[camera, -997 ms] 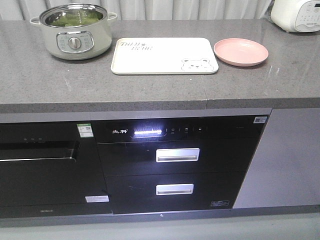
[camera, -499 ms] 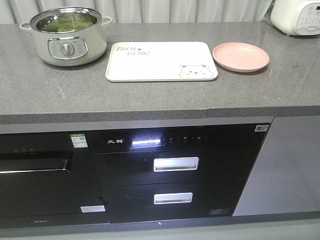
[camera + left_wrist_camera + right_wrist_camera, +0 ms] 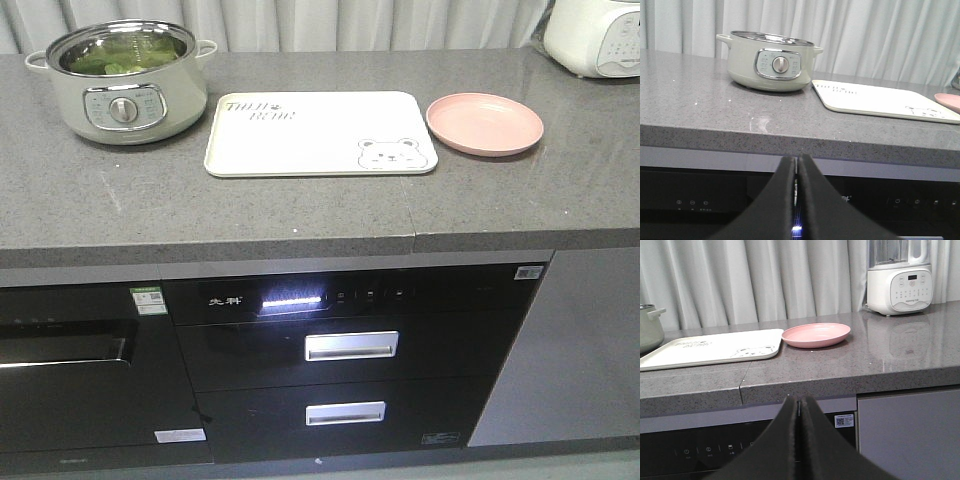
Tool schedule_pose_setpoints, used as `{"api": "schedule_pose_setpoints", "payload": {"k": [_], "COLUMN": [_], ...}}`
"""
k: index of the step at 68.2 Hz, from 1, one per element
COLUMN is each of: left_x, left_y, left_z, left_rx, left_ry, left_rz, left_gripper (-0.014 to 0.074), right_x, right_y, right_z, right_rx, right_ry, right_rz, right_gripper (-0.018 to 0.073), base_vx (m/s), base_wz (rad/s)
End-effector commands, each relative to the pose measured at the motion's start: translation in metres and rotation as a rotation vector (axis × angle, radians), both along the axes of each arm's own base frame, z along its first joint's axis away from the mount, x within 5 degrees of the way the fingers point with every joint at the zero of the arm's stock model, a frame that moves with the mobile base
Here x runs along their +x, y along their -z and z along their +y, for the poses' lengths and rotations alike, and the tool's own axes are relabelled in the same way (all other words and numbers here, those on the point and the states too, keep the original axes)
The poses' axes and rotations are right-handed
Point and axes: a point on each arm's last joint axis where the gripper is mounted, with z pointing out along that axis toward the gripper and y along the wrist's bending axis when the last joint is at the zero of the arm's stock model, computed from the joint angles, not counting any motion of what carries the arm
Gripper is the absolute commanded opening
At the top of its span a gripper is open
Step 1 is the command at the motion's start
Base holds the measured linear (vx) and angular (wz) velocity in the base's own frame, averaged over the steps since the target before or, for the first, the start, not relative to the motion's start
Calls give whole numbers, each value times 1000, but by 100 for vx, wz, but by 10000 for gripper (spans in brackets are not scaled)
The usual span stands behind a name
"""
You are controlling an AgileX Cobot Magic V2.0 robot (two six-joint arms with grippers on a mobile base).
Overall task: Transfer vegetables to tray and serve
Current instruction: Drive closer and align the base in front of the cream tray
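Note:
Green vegetables (image 3: 122, 56) lie inside a pale electric pot (image 3: 122, 92) at the counter's back left; the left wrist view shows the pot (image 3: 769, 61) from the side, its contents hidden. The cream tray (image 3: 320, 133) with the bear drawing lies flat in the middle of the counter, bare, and shows too as the tray (image 3: 880, 99) and the tray (image 3: 710, 347). My left gripper (image 3: 796, 161) is shut with nothing in it, below the counter edge in front of the pot. My right gripper (image 3: 798, 402) is shut and empty, below the edge near the tray's right end.
A round pink plate (image 3: 485, 122) sits right of the tray, plate (image 3: 816, 334). A white appliance (image 3: 899, 285) stands at the back right. Below the grey counter (image 3: 250, 215) are black built-in appliances with metal drawer handles (image 3: 351, 345). Curtains hang behind.
The front view has shifted: counter, pot, tray and plate appear lower and slightly larger in frame, and the cabinet front has slid down. Nothing on the counter has moved.

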Motion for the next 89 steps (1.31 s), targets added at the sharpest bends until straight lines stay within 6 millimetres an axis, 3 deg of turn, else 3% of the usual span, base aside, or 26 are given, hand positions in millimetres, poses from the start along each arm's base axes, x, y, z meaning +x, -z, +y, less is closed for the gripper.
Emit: {"api": "schedule_pose_setpoints", "payload": {"k": [1,89], "left_x": [0,0], "left_y": [2,2], "left_z": [0,0], "left_rx": [-12,-12], "left_ry": [-3,-3], "left_rz": [-57,-57], "left_gripper": [-6,-6], "right_x": [0,0], "right_y": [-1,-1], "right_z": [2,2], "right_rx": [-13,-13], "right_ry": [-17,-17], "right_rz": [-57,-57], "right_gripper": [-3,-3], "base_vx": [6,5], "base_wz": [-1,0]}}
